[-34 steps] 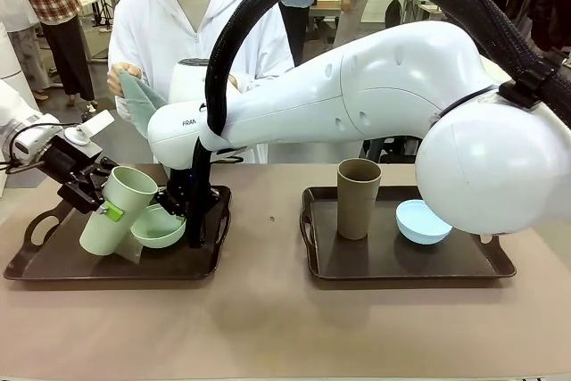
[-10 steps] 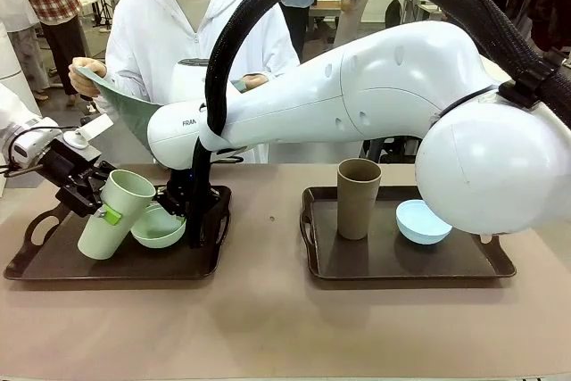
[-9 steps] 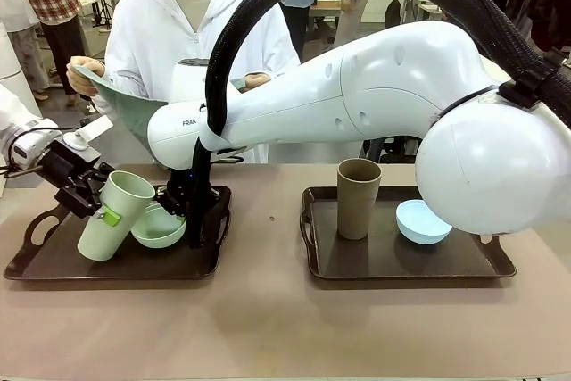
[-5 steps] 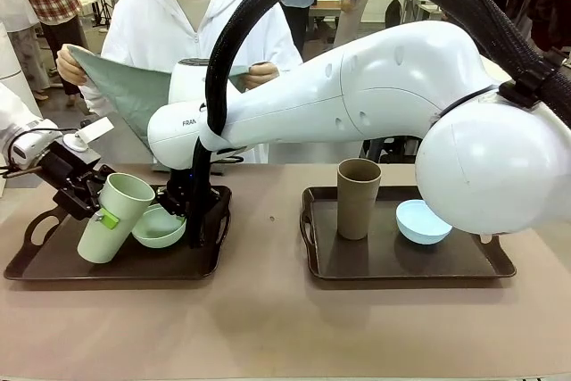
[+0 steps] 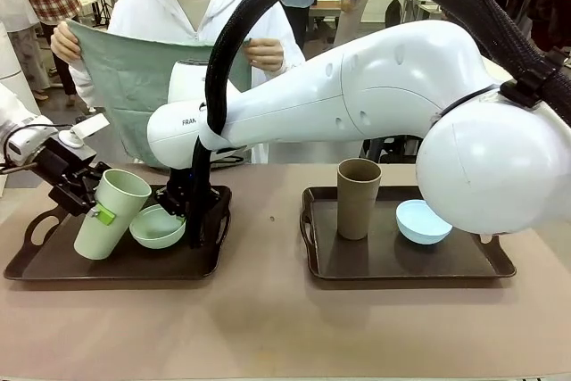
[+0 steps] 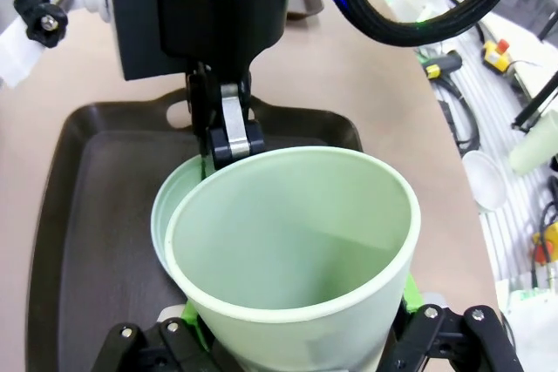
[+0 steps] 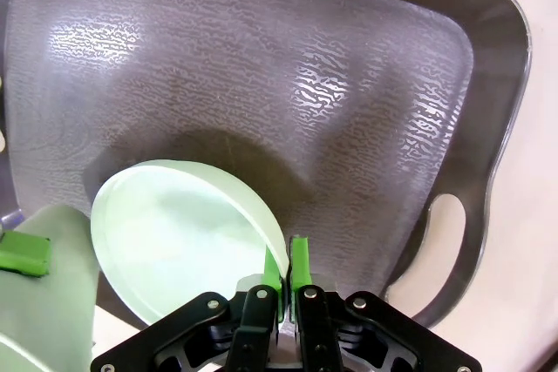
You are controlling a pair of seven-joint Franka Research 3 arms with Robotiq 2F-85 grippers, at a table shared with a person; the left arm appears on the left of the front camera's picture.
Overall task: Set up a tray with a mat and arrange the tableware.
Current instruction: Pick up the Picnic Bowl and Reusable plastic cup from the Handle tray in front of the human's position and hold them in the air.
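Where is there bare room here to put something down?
Between the two trays the table is bare, as is the wide strip in front of them. The right tray has room in front of its brown cup and blue bowl. The left tray is crowded: left hand on the green cup, right hand on the green bowl.

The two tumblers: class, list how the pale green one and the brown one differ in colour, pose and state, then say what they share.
Colour: pale green tumbler versus brown tumbler. Pose: the green one leans; the brown one stands upright. State: the left pincer clamps the green one over the left tray; the brown one stands free on the right tray. Both are tall, handleless, open-topped.
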